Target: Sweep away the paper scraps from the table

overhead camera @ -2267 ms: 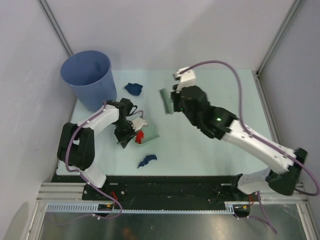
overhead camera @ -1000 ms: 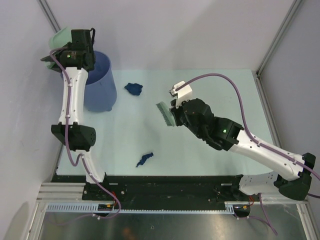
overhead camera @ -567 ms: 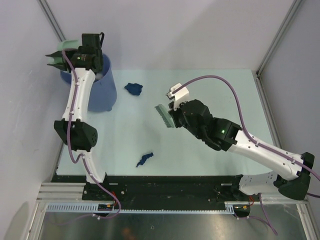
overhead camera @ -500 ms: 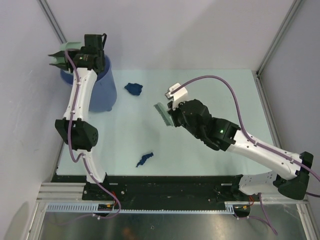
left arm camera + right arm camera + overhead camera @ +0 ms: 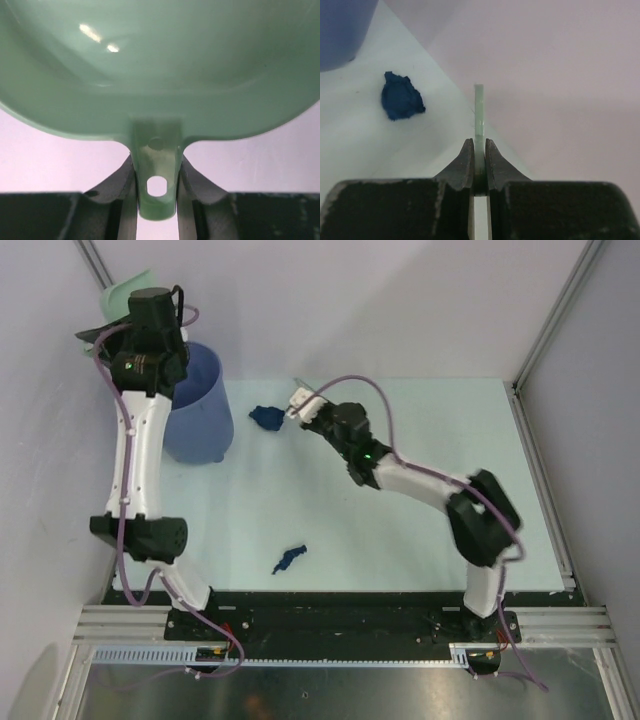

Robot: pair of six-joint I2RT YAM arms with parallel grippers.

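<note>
Two dark blue paper scraps lie on the pale table [image 5: 420,440]: one [image 5: 267,417] near the bucket, also in the right wrist view [image 5: 400,97], and one [image 5: 291,559] near the front edge. My left gripper [image 5: 128,320] is raised high above the bucket and shut on the handle [image 5: 156,185] of the mint-green dustpan [image 5: 160,65], whose pan [image 5: 118,300] shows in the top view. My right gripper [image 5: 303,407], just right of the far scrap, is shut on the brush [image 5: 479,107], seen edge-on as a thin green strip.
A blue bucket [image 5: 197,405] stands at the table's far left corner, its wall also in the right wrist view [image 5: 342,30]. White walls enclose the table, with metal rails at the corners [image 5: 545,335]. The right arm [image 5: 440,490] stretches across the table's middle.
The right arm has moved slightly left and toward the far side, carrying the brush beside the far blue scrap. The left arm has lifted the dustpan from low over the table to high above the bucket.
</note>
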